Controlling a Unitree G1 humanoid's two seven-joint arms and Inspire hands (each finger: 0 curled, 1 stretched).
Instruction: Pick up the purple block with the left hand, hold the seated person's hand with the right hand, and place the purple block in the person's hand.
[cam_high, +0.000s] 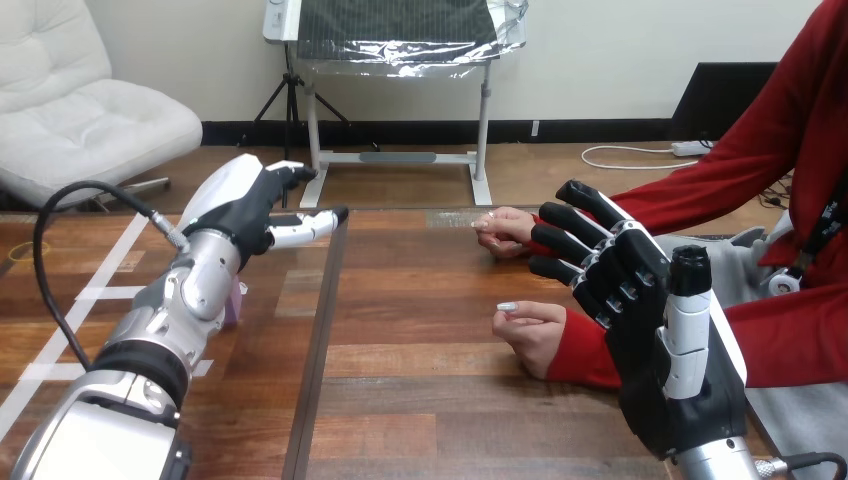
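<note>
The purple block lies on the table at the left, mostly hidden behind my left forearm; only a pale purple sliver shows. My left hand hovers above and beyond it, open with fingers stretched out, holding nothing. My right hand is raised at the right, open, palm facing me and fingers spread toward the left. The person's two hands rest on the table: the nearer one curled loosely just left of my right hand, the farther one beyond my fingertips. My right hand touches neither.
The wooden table has a dark seam running front to back near its middle. White tape lines mark the left part. The person's red sleeves reach in from the right.
</note>
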